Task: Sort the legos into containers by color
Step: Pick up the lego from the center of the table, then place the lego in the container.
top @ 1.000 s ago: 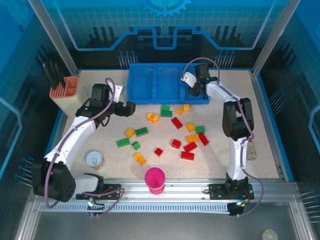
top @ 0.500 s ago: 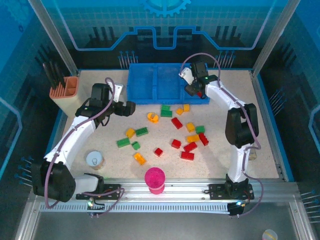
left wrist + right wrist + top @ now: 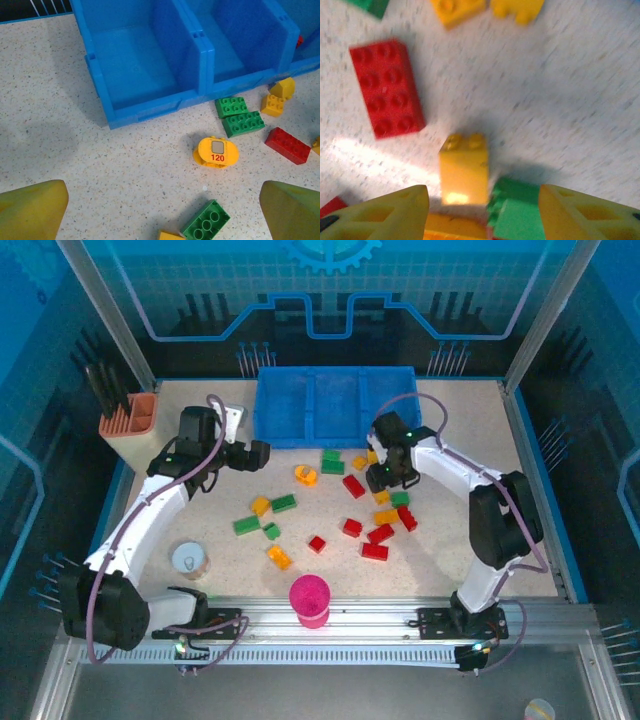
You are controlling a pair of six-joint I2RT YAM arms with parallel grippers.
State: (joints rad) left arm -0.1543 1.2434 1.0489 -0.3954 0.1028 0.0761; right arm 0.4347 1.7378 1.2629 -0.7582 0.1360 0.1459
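Observation:
The legos lie loose on the table in red, green and orange-yellow, among them a red brick [image 3: 353, 486] and a rounded yellow piece [image 3: 306, 475]. Behind them stands the blue tray of containers [image 3: 335, 430]. My right gripper [image 3: 385, 478] hovers open over the pile. In its wrist view a yellow brick [image 3: 464, 170] and a green brick [image 3: 517, 212] lie below the spread fingers [image 3: 385, 212], with a red brick [image 3: 386, 87] further left. My left gripper [image 3: 258, 455] is open, in front of the tray's left end. Its wrist view shows the rounded yellow piece [image 3: 216, 151] and a green brick [image 3: 206, 220].
A bright pink cup [image 3: 310, 600] stands at the near edge. A peach tool holder [image 3: 132, 425] sits at the far left and a small round tin [image 3: 190, 560] beside the left arm. A sliver of red [image 3: 299, 41] shows in the tray's right compartment.
My right gripper has come back from above the tray's right compartment to low over the loose bricks, and its jaws now stand apart. The left arm has barely moved.

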